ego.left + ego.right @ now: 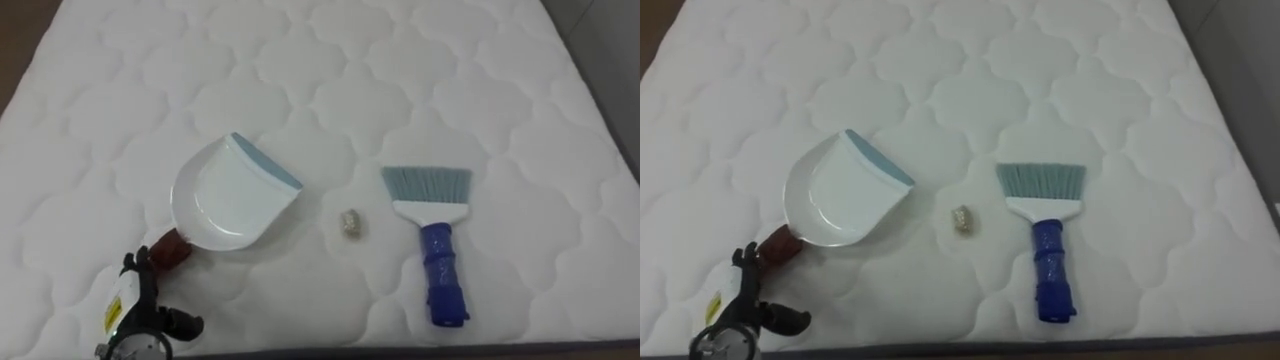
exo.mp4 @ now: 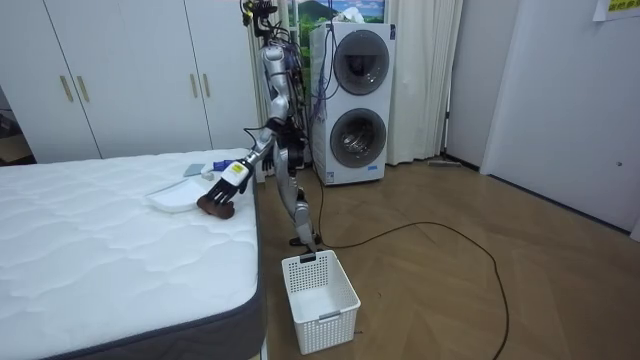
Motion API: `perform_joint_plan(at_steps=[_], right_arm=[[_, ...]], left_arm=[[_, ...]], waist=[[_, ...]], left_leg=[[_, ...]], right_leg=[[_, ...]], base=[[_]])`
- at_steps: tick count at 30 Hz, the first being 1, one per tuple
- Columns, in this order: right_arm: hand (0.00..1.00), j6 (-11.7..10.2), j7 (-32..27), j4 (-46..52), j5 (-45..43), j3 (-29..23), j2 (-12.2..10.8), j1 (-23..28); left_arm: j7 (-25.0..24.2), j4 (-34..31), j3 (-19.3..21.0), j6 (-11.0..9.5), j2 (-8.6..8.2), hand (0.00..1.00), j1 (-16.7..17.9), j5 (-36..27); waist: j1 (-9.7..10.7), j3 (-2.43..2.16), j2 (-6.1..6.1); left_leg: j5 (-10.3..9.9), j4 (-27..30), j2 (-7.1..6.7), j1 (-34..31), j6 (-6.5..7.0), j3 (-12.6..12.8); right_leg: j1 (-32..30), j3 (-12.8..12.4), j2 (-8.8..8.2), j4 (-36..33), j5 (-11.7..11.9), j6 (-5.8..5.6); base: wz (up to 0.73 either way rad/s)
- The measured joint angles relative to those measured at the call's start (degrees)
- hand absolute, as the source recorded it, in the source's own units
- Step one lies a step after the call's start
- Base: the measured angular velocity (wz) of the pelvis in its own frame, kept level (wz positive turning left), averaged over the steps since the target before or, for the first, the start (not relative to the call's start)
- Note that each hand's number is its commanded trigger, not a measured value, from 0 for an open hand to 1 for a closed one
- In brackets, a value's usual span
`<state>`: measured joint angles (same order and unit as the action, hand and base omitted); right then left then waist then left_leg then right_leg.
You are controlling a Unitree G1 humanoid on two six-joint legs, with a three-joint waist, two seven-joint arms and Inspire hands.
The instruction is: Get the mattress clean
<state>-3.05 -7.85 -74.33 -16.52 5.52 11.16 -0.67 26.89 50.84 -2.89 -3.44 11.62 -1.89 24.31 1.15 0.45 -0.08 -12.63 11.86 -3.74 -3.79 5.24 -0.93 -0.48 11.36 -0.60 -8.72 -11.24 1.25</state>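
Fingers of the left hand are dark and reach the reddish-brown handle of the dustpan at the lower left. I cannot tell whether they curl round the handle or merely touch it.

The dustpan is white with a grey-blue lip and lies flat on the quilted white mattress, its mouth facing the middle of the bed. Just beyond the lip lies a small crumpled beige scrap, apart from both tools. On its other side lies a hand brush with pale grey-blue bristles, a white collar and a bright blue handle (bristles pointing away from the robot).

The room view adds what the eye views lack. The robot stands at the side of the bed, leaning forward with its left arm stretched over the edge. A white slatted basket sits on the wooden floor near its feet. Behind it stand two stacked front-loading machines, with white wardrobe doors beyond the bed.
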Motion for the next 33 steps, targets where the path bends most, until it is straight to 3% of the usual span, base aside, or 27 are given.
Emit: perform_joint_plan(at_steps=[5, 7, 17, 19, 20, 21, 22, 23, 24, 25, 26, 28, 33], right_arm=[[0.0, -0.1, -0.8, -1.7, 0.5, 0.1, 0.7, -0.5], [0.0, -0.1, -0.8, -2.2, 0.6, 0.1, 1.7, -0.4], [0.0, 0.1, -0.8, -2.6, 0.6, 0.2, 2.5, -0.5], [0.0, 0.1, -1.6, -2.6, 0.9, 0.8, 2.5, -0.4], [0.0, 0.0, -1.8, -2.6, 1.0, 1.2, 2.5, -0.6], [0.0, 0.1, -2.3, -2.6, 1.3, 2.4, 2.5, -1.8], [0.0, 0.1, -3.0, -2.6, 1.4, 3.5, 2.8, -2.5], [0.0, 0.1, -3.3, -2.6, 1.6, 4.3, 2.7, -2.6], [0.0, 0.1, -3.3, -2.6, 1.7, 5.8, 2.5, -2.6], [0.0, 0.1, -3.1, -3.0, 1.7, 7.2, 2.4, -2.6], [0.0, 0.1, -2.9, -3.2, 1.7, 7.6, 2.4, -2.6], [0.0, 0.5, -1.5, -3.4, 2.0, 8.5, 2.2, -3.0], [0.0, 0.7, -0.6, -3.2, 3.4, 9.6, 2.3, -3.9]], left_arm=[[1.4, 0.0, -0.1, -0.3, 2.08, 0.0, -1.9, 0.7], [1.7, 0.0, -0.1, -0.3, 2.79, 0.0, -2.8, 0.7], [1.7, 1.2, -0.2, -0.2, 3.04, 0.0, -4.9, 1.4], [2.0, 2.0, -0.7, -0.2, 3.08, 0.0, -5.3, 2.3], [2.2, 2.4, -0.8, -0.2, 3.08, 0.0, -5.7, 2.3], [2.5, 3.9, -0.7, -0.1, 3.15, 0.0, -6.6, 2.2], [2.4, 5.9, -0.9, 0.0, 2.57, 0.0, -7.7, 2.2], [2.4, 6.2, -1.1, -0.2, 2.57, 0.0, -8.1, 2.3], [2.4, 7.2, -1.3, -0.5, 2.59, 0.0, -9.2, 2.2], [2.4, 8.5, -1.5, -1.0, 2.6, 0.0, -10.8, 2.2], [2.4, 9.2, -1.7, -1.3, 2.6, 0.0, -11.6, 2.2], [2.2, 10.0, -2.4, -1.9, 2.76, 0.0, -14.0, 2.2], [-0.4, 11.6, -4.3, -1.5, 2.73, 0.0, -13.5, 1.9]], waist=[[0.1, 0.12, 0.48], [0.2, 0.4, 0.92], [0.3, 0.49, 1.13], [0.2, 0.58, 1.26], [0.0, 0.69, 1.39], [-0.2, 0.77, 1.31], [1.1, 0.89, 2.43], [1.6, 0.93, 2.52], [1.8, 1.07, 2.33], [2.2, 1.14, 2.32], [2.4, 1.24, 2.36], [2.1, 1.41, 1.9], [1.4, 1.44, 1.8]], left_leg=[[0.1, 0.5, -0.04, -1.6, -0.09, -0.1], [0.1, 0.4, 0.02, -1.6, -0.09, -0.2], [0.2, 0.7, 0.46, -4.0, -0.22, -0.1], [0.2, 0.9, 0.8, -3.9, -0.22, -2.5], [0.2, 0.9, 0.77, -4.0, -0.22, -3.8], [0.2, 1.4, 0.69, -4.9, -0.26, -5.0], [0.2, 2.1, 0.83, -5.9, -0.8, -5.4], [0.5, 2.3, 0.85, -6.2, -1.34, -4.2], [0.5, 2.7, 1.08, -7.1, -2.3, -0.7], [1.0, 1.7, 2.03, -7.8, -2.99, 2.6], [1.5, 0.8, 2.79, -8.3, -3.27, 3.7], [2.7, 0.1, 3.35, -8.6, -1.76, 7.9], [2.8, 1.6, 2.81, -9.9, -1.64, 8.7]], right_leg=[[-1.7, 0.0, -0.07, -0.5, 0.0, 0.0], [-1.9, 0.2, -0.09, -1.1, 0.0, 0.01], [-6.0, 0.6, -0.08, -4.4, -0.1, 0.05], [-9.8, 1.5, -0.2, -9.5, -1.3, 0.33], [-11.0, 1.1, 0.01, -8.9, -1.3, 0.45], [-14.5, 0.3, 0.27, -5.3, 1.4, 1.76], [-15.3, 1.5, 0.04, -4.8, 5.6, 2.05], [-15.3, 1.7, -0.02, -4.8, 5.9, 2.25], [-15.0, 0.5, -0.3, -4.8, 5.9, 2.31], [-14.9, -1.1, -0.34, -4.8, 5.9, 2.3], [-15.0, -1.6, -0.33, -4.9, 5.9, 2.19], [-16.2, -1.7, -0.53, -6.0, 5.5, 1.63], [-17.4, -1.6, -1.21, -6.8, 5.4, 1.3]], base=[[0.0], [0.03], [-0.03], [-0.19], [-0.41], [-0.21], [-0.07], [0.16], [0.15], [0.24], [0.39], [0.23], [-0.08]])
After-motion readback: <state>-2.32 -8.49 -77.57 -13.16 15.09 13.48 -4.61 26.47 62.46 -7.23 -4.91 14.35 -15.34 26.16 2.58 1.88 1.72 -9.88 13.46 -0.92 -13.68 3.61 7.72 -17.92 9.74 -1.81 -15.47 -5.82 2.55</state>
